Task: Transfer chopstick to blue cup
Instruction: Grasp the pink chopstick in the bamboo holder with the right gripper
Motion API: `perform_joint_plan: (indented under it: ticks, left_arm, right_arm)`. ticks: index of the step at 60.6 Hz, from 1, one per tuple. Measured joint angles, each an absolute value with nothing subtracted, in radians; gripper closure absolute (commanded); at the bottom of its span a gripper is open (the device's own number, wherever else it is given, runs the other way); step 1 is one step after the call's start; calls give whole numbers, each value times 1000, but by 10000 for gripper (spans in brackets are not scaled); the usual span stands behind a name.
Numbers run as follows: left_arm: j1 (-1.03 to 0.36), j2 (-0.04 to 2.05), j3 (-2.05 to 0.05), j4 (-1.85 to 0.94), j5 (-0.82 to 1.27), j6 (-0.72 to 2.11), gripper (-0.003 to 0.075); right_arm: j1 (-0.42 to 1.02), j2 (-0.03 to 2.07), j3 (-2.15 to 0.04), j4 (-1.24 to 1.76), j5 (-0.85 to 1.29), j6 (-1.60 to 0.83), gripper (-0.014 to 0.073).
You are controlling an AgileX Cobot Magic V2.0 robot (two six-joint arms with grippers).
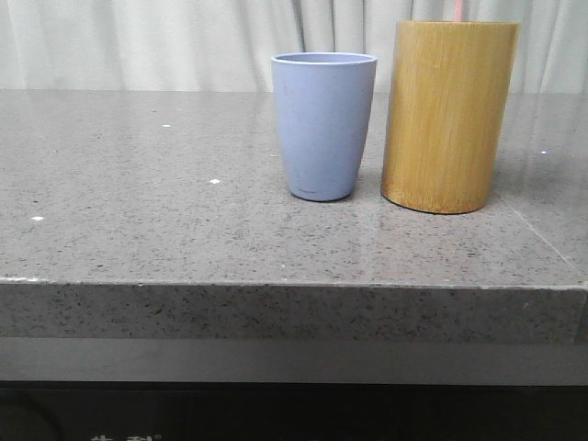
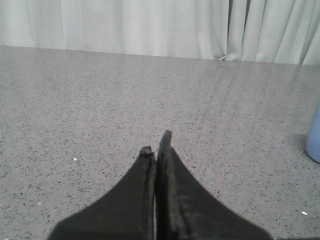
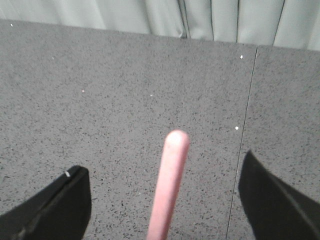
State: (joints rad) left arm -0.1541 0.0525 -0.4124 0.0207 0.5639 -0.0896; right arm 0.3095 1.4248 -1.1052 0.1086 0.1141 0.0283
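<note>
Front view: we count one blue cup (image 1: 323, 125) and one bamboo holder (image 1: 448, 116) on the grey worktop (image 1: 138, 211), the cup just left of the holder with a narrow gap between them. A thin pink sliver of the chopstick (image 1: 457, 10) rises above the holder's rim, so we judge it stands inside the holder. We count one chopstick.

Left wrist view: the left gripper (image 2: 157, 142) has its jaws pressed together with nothing between them, over bare worktop. An edge of the blue cup (image 2: 314, 140) shows off to its right, well apart from it.

Right wrist view: the right gripper (image 3: 165, 195) has its jaws spread wide, and the chopstick's rounded pink end (image 3: 172, 165) stands in the gap between them, touching neither.

We judge the task is at the grasp step: the right arm is lined up on the stick, and nothing has been picked up. The next move calls for closing the jaws squarely on the stick, lifting it straight up clear of the holder's rim, carrying it left over the cup and lowering it in.
</note>
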Motion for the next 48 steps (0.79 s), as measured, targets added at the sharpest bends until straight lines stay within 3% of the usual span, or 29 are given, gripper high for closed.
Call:
perform_joint_plan:
  ticks: [14,21,28,48]
  left_arm:
    - [-154,53,-412,21,564,-90,739]
    - [-154,53,-412,21,564,-90,739]
    - [-154,53,-412,21,564,-90,739]
    - [-154,53,-412,21,564,-90,739]
  right_arm:
    - [310,1438,-1109,109,110,28,435]
    - [310,1438,-1109,109,110,28,537]
    - [310,1438,-1109,115,102,28,575]
    - [310,1334,-1109,116,40,28,580]
